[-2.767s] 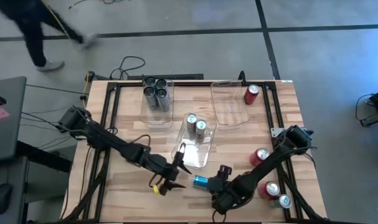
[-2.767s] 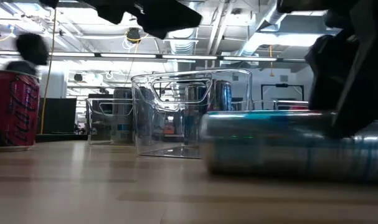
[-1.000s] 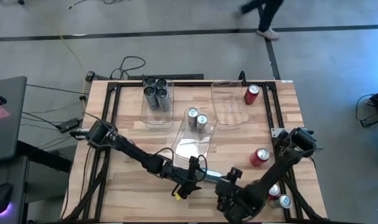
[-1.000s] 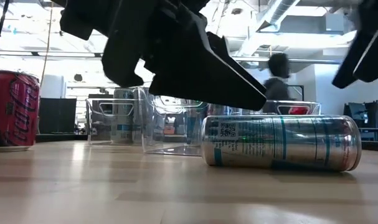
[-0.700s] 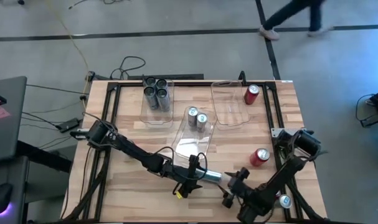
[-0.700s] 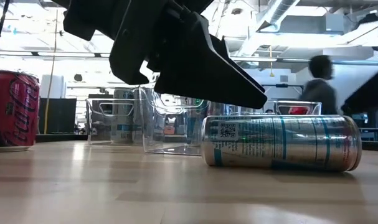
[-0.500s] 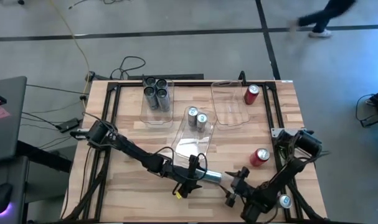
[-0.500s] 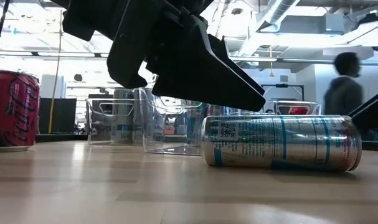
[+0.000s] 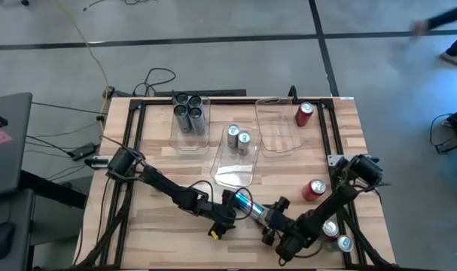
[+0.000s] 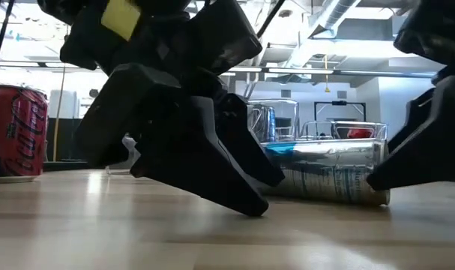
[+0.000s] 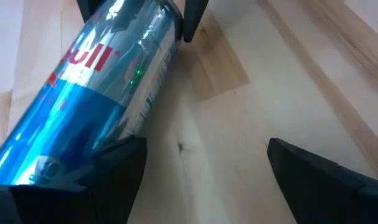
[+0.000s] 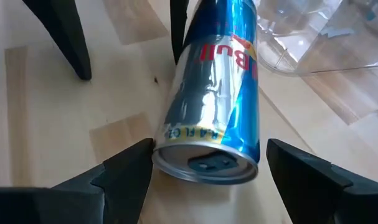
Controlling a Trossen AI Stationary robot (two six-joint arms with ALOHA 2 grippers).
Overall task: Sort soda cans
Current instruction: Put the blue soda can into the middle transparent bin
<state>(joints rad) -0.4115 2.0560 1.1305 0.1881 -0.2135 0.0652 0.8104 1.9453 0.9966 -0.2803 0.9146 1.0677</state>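
Blue can down, both grippers at it

The can lies on its side just before the middle bin. Your right gripper is spread around its top end; centre it before closing. Left gripper is spread too, can beside one finger.

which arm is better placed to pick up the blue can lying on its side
Probably the right. The right gripper is open with the blue can centred between its fingers; the left gripper has it off to one side.
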